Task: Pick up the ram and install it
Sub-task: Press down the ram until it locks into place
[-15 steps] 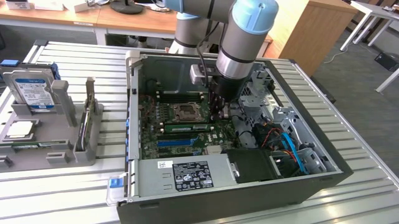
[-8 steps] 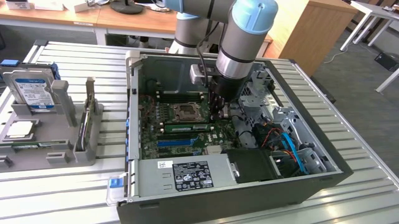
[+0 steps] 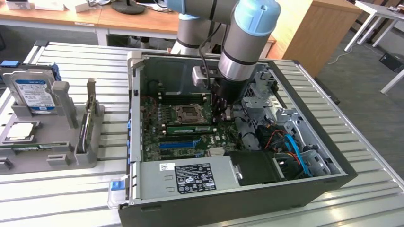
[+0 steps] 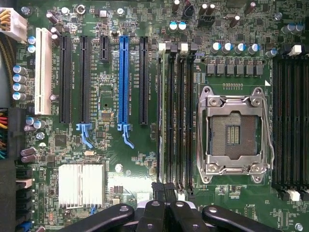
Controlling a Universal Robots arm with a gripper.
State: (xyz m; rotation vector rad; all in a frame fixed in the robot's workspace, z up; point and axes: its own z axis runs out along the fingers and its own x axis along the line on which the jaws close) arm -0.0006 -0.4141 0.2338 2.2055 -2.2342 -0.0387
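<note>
The ram (image 3: pixel 187 128) sits on edge, seated just beside the CPU socket (image 3: pixel 189 112). The gripper (image 3: pixel 220 111) hangs at one end of the ram, near the socket, its jaws pressed together on nothing.

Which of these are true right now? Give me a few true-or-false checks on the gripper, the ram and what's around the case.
1. The gripper is outside the computer case. False: it reaches inside the open case, close over the motherboard at the memory slots.
2. The CPU socket is bare, with no cooler on it. True.
3. A green ram stands in a slot beside the socket. True.
4. The hard drive lies inside the case. False: it stands in the grey holder on the table, at the exterior view's left.
5. The blue expansion slot holds a card. False: it is empty.
</note>
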